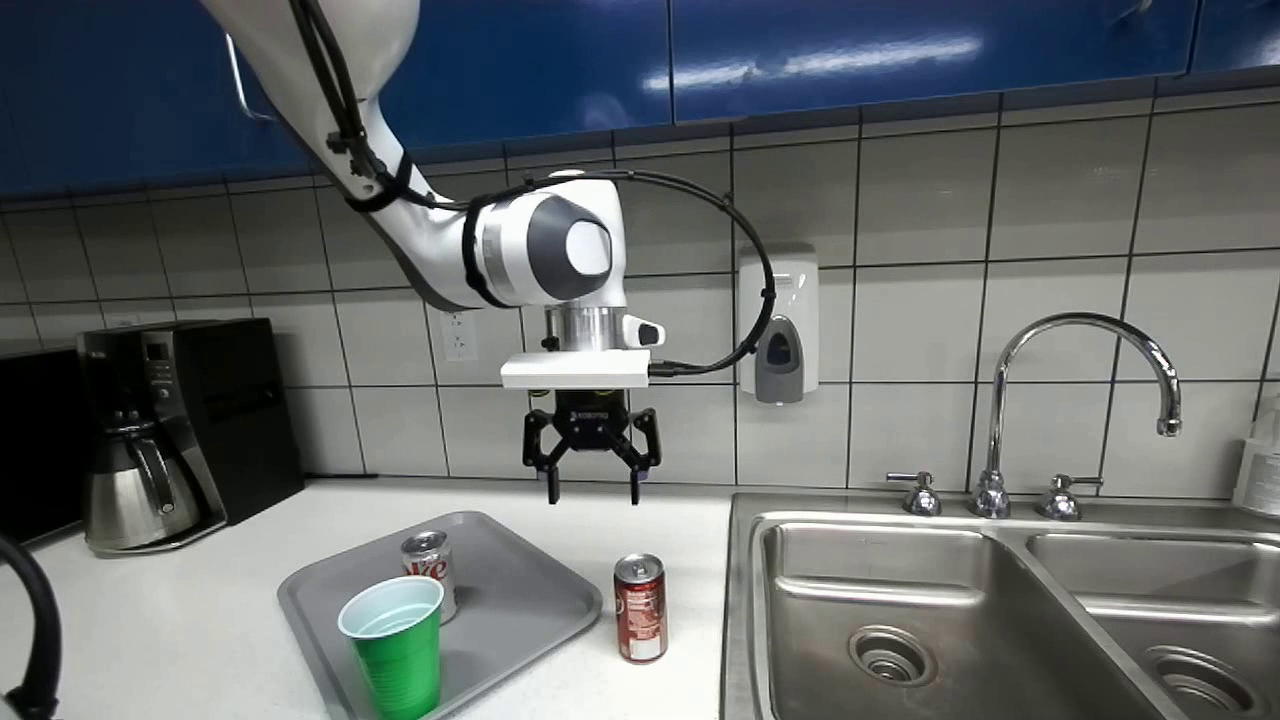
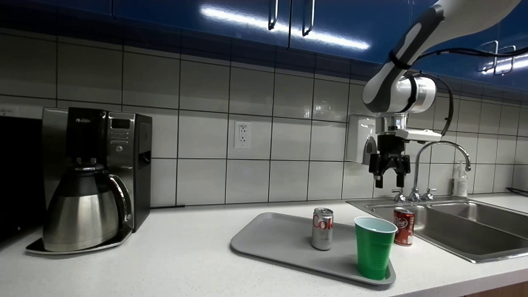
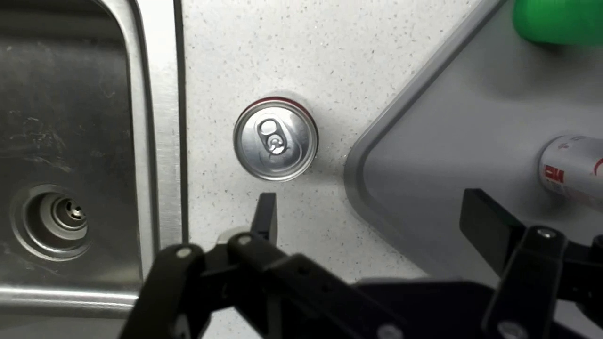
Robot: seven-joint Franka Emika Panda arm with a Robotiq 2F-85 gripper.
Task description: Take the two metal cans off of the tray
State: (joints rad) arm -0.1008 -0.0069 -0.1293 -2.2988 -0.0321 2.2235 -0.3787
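Silver can (image 2: 322, 231) on tray (image 2: 274, 237), red can (image 1: 641, 610) on counter (image 2: 185, 251), tiled wall (image 2: 202, 181)

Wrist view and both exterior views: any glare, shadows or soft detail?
In both exterior views, glare streaks the blue cabinets; in an exterior view, small print on the red soda can is too soft to read; in the wrist view, its lid looks crisp beside a faint shadow on the countertop.

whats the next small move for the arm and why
I'd probably move the open, empty gripper sideways toward the silver can: that one stands on the tray, while the red can already stands off it on the counter.
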